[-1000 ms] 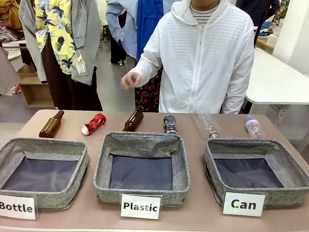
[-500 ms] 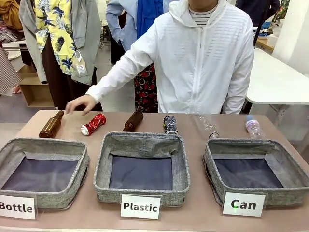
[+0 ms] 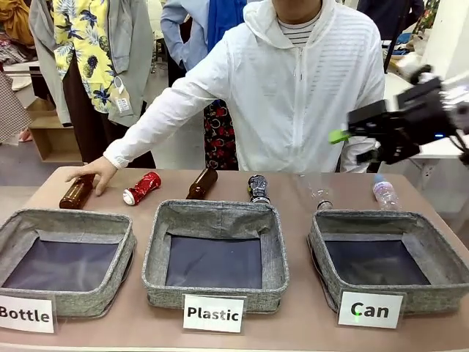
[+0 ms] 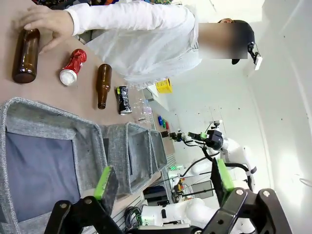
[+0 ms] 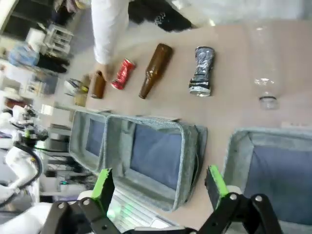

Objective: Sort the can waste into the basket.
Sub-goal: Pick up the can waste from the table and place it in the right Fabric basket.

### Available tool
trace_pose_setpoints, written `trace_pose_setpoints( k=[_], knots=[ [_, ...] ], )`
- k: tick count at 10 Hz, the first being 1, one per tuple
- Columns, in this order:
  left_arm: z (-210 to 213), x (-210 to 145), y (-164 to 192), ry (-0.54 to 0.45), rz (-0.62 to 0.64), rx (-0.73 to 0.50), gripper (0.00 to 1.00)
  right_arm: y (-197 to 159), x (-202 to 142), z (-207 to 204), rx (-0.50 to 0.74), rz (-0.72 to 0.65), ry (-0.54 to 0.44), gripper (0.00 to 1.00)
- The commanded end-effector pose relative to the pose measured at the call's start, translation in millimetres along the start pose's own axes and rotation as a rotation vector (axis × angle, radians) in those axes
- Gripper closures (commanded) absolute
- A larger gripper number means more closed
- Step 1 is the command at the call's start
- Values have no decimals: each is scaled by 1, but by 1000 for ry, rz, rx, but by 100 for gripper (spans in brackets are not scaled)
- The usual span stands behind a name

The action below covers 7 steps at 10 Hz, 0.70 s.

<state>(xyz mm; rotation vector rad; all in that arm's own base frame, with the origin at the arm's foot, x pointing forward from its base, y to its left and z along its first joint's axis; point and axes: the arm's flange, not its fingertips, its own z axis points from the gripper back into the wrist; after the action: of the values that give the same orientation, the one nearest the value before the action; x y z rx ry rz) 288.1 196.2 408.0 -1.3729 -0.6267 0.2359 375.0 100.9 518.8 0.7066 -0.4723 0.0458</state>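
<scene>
Right gripper (image 3: 350, 145): fingers spread wide and empty, raised high at the table's right side.
Left gripper (image 4: 163, 179): fingers spread wide and empty, with the "Bottle" basket (image 4: 92, 141) just ahead of them.
Can waste: the black can (image 5: 201, 70) lies well ahead of the right fingers. The red can (image 5: 122, 74) lies farther off to one side.
Basket (image 5: 234, 151): just beyond one right fingertip, dark lining showing, with the "Can" card (image 3: 370, 309) at its front.
In the way: the "Plastic" basket (image 3: 154, 257) sits between the right fingers and the black can. A brown bottle (image 3: 201, 183) lies between the two cans.
Other things: a person's hand (image 3: 95, 172) rests on a second brown bottle (image 3: 78, 192) beside the red can. Clear plastic bottles (image 3: 384, 194) lie beyond the basket.
Surface: tan table (image 3: 297, 220).
Room: white table (image 3: 418, 125) behind.
</scene>
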Motion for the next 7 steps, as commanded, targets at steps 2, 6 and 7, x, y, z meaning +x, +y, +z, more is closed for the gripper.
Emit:
trace_pose_setpoints(
  k=[2, 6, 7],
  knots=[
    [2, 0, 0, 0, -25, -17, 0, 0, 0, 0, 0, 0, 0, 0],
    [2, 0, 0, 0, -25, -17, 0, 8, 6, -25, -87, 99, -83, 0],
    [2, 0, 0, 0, -25, -17, 0, 11, 17, -45, -145, 98, -79, 0]
  ],
)
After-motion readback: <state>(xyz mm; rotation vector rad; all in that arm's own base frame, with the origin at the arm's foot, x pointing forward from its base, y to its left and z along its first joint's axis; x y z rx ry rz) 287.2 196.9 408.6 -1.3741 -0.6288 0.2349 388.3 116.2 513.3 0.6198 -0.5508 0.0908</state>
